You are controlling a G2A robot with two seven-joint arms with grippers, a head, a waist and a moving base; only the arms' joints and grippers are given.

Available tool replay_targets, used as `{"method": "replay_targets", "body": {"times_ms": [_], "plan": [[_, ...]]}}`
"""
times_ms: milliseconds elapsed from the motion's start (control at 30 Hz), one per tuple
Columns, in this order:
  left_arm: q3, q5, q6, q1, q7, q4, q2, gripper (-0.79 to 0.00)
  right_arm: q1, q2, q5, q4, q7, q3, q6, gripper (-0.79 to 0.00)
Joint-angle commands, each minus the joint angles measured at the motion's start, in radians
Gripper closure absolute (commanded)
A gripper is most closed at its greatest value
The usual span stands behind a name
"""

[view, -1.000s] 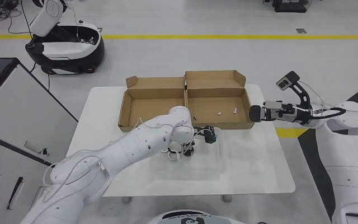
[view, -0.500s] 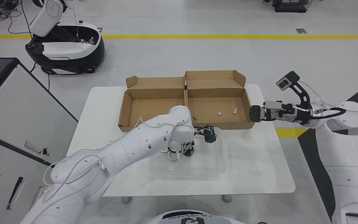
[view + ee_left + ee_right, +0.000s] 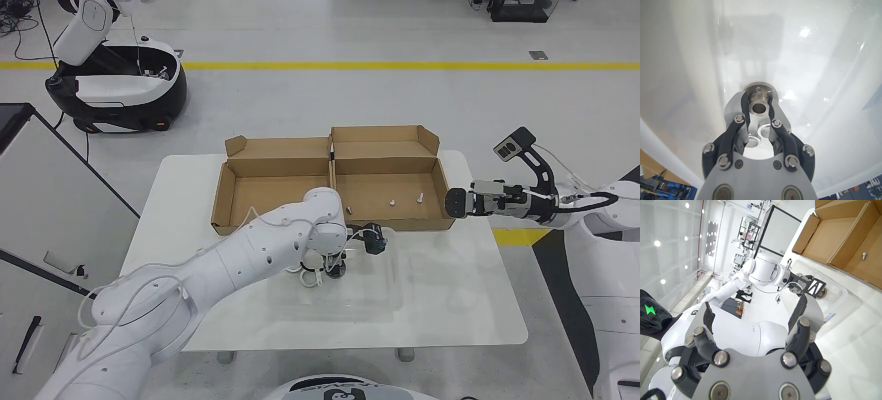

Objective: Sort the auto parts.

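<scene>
- Little has moved over the last second: the left gripper [image 3: 758, 103] stays low in the tray [image 3: 810, 56], closing onto the hub [image 3: 759, 94], and the right gripper [image 3: 755, 306] stays parked off the end of the boxes [image 3: 280, 190].
- Between the left fingers, the ribbed black pads [image 3: 744, 106] pinch the hub's short neck from both sides. The flange sits just past the fingertips, against or just above the tray floor; I cannot tell which.
- The hub is turned steel with a hollow neck and a round flange with a small drilled hole. It is rigid and polished, probably heavy for its size, and likely to slip. The neck looks like the right place to hold it, with the flange as a stop and the rubber ribs for bite.
- Just behind the fingers, toward the wrist, two paler ringed parts [image 3: 764, 130] lie on the tray floor. They look like matte aluminium and are probably lighter.
- Around the fingers, the tray is clear, glossy plastic with rounded walls. It is probably thin and may slide if nudged.
- Outside the tray, the boxes are stiff brown cardboard, side by side with their flaps open. One holds small bolts [image 3: 393, 201].
- Well apart from all this, the right gripper's fingers are spread wide and hold nothing.
</scene>
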Motion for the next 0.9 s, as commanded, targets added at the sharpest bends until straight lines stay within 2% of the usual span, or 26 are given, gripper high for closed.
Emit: {"method": "replay_targets", "body": {"times_ms": [0, 67, 300, 467, 667, 867], "plan": [[0.005, -0.005, -0.001, -0.002, 0.001, 0.004, -0.002, -0.055, 0.000, 0.000, 0.000, 0.000, 0.000, 0.000, 0.000, -0.785], [0.012, -0.012, -0.002, -0.007, 0.002, 0.010, -0.004, 0.000, 0.000, 0.000, 0.000, 0.000, 0.000, 0.000, 0.000, -0.785], [0.026, -0.048, -0.009, -0.035, 0.009, 0.019, -0.005, 0.000, 0.000, 0.000, 0.000, 0.000, 0.000, 0.000, 0.000, -0.785], [0.028, -0.090, -0.001, -0.067, 0.001, -0.008, 0.009, 0.000, 0.000, 0.000, 0.000, 0.000, 0.000, 0.000, 0.000, -0.785], [0.042, -0.168, 0.000, -0.119, 0.000, -0.086, 0.053, 0.000, 0.000, 0.000, 0.000, 0.000, 0.000, 0.000, 0.000, -0.785], [0.063, -0.240, -0.015, -0.174, 0.015, -0.189, 0.126, 0.000, 0.000, 0.000, 0.000, 0.000, 0.000, 0.000, 0.000, -0.785]]}}
